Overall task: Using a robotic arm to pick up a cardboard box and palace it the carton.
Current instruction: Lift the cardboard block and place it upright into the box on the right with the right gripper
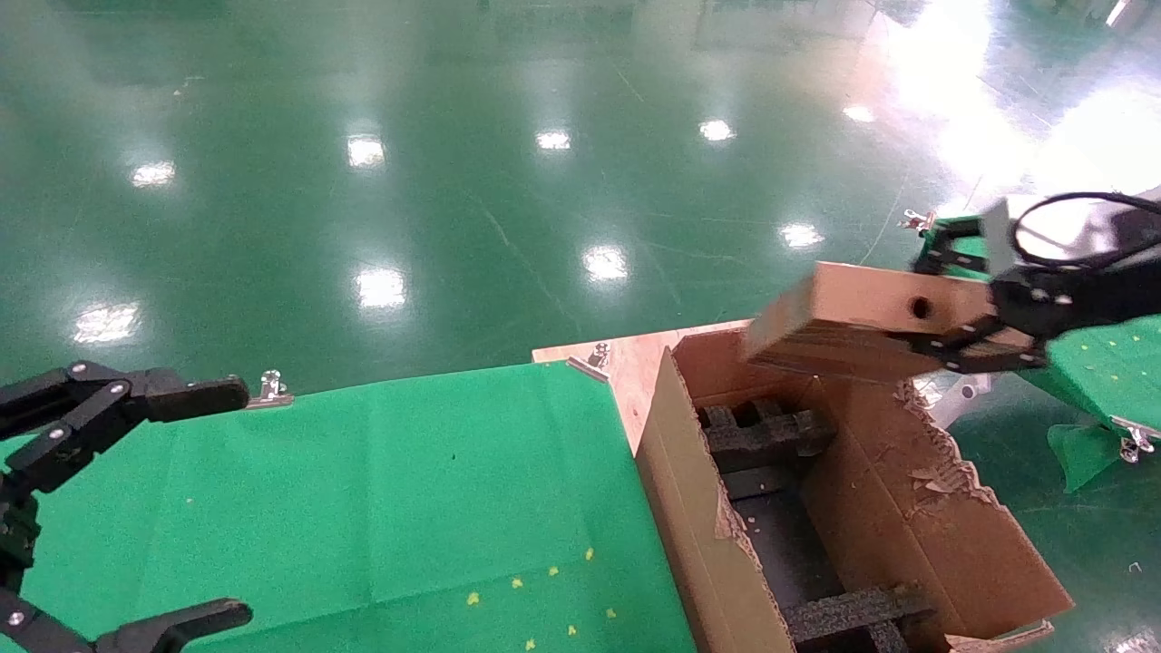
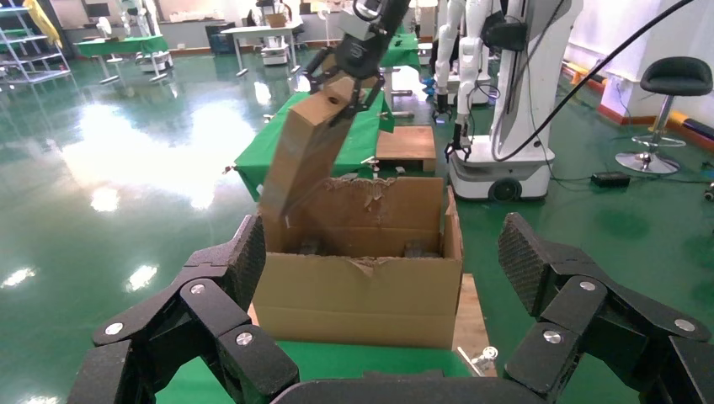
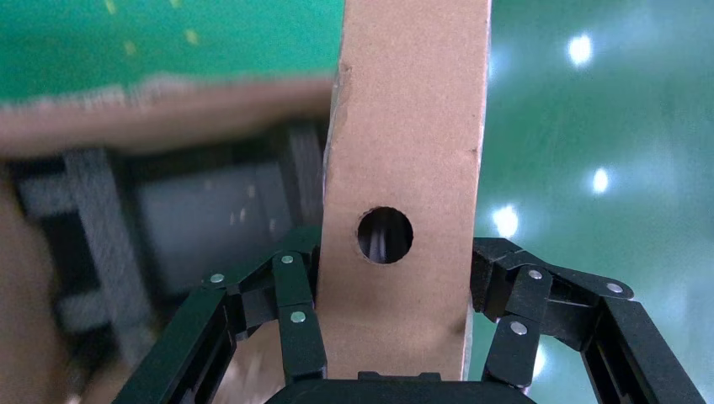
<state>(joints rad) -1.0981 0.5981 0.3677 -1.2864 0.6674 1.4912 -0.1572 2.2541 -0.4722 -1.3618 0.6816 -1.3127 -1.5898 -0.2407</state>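
My right gripper [image 1: 943, 304] is shut on one end of the small brown cardboard box [image 1: 843, 317] and holds it tilted in the air over the far end of the carton [image 1: 689, 508]. The box's round hole faces up. In the right wrist view the fingers [image 3: 290, 303] clamp both sides of the box [image 3: 404, 151], above the carton's black foam inserts [image 3: 93, 219]. In the left wrist view the box [image 2: 307, 151] hangs from the right gripper [image 2: 349, 71], its lower end at the carton's [image 2: 362, 286] ragged rim. My left gripper [image 1: 213, 508] is open and empty over the green table.
A green cloth table [image 1: 363, 508] lies left of the carton, with metal clips [image 1: 270, 388] on its far edge. A wooden board [image 1: 626, 363] lies under the carton. A second green table [image 1: 1107, 363] stands at the right. Other robots and a white base [image 2: 505, 168] stand beyond.
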